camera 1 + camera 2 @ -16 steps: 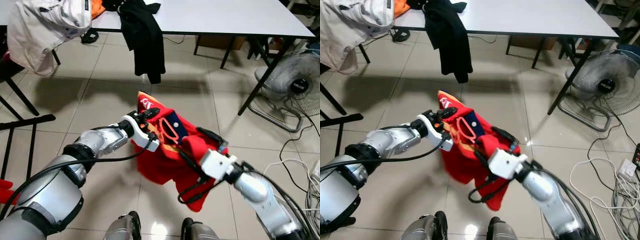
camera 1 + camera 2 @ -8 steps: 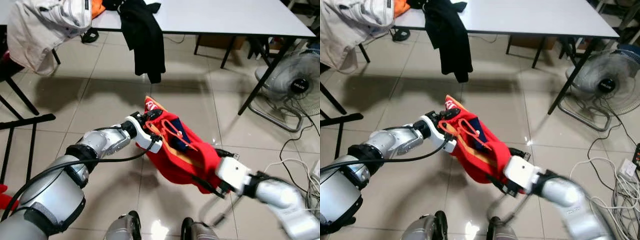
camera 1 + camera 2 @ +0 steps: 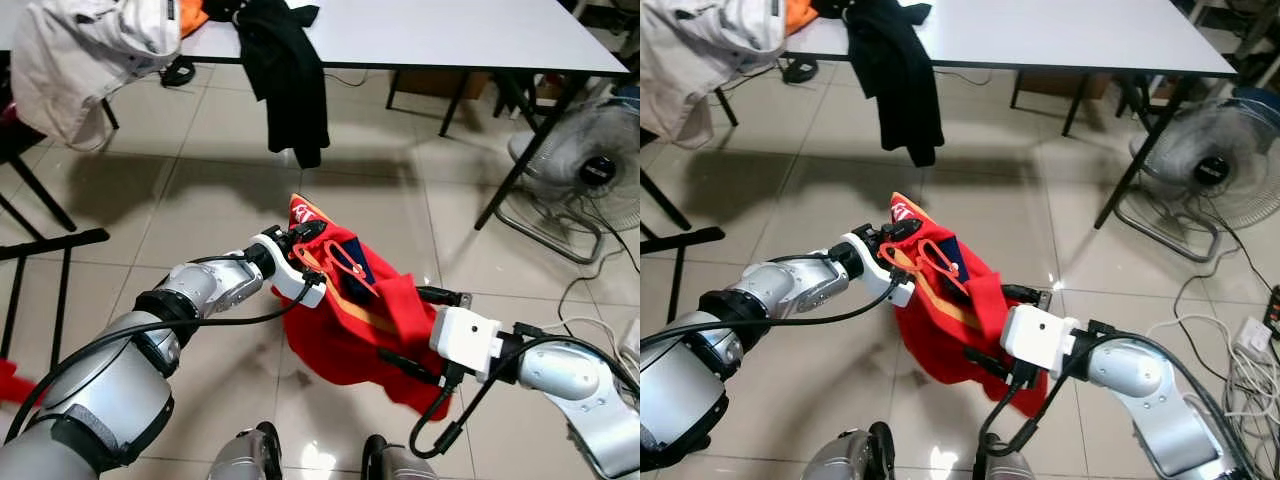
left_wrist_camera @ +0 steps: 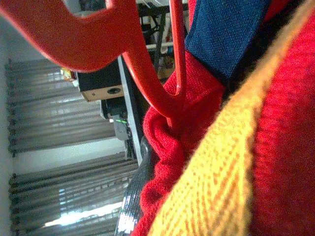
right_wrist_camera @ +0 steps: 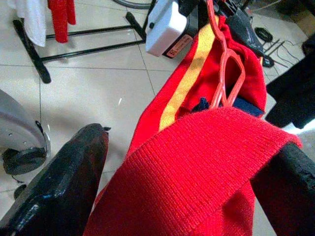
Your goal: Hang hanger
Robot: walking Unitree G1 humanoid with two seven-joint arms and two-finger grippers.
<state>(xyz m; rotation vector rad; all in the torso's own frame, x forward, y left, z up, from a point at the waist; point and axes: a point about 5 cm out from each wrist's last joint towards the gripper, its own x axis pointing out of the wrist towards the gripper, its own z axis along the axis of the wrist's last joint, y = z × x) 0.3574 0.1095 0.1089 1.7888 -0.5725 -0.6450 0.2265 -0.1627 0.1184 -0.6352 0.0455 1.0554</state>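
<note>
Hanger (image 3: 343, 262) seemingly at left hand (image 3: 305, 238)

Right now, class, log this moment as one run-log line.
left gripper: holds red hanger | right gripper: open around red sweater | hanger: not hung

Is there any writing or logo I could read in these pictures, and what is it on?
Red sweater, held up between the left gripper and the right gripper: white letters near its top edge, too small to read.
Label on the left gripper's white housing: blurred, unreadable.
Fan hub badge: light lettering, too blurred to read.
Pale jacket on the table: dark strip with markings, illegible.
</note>
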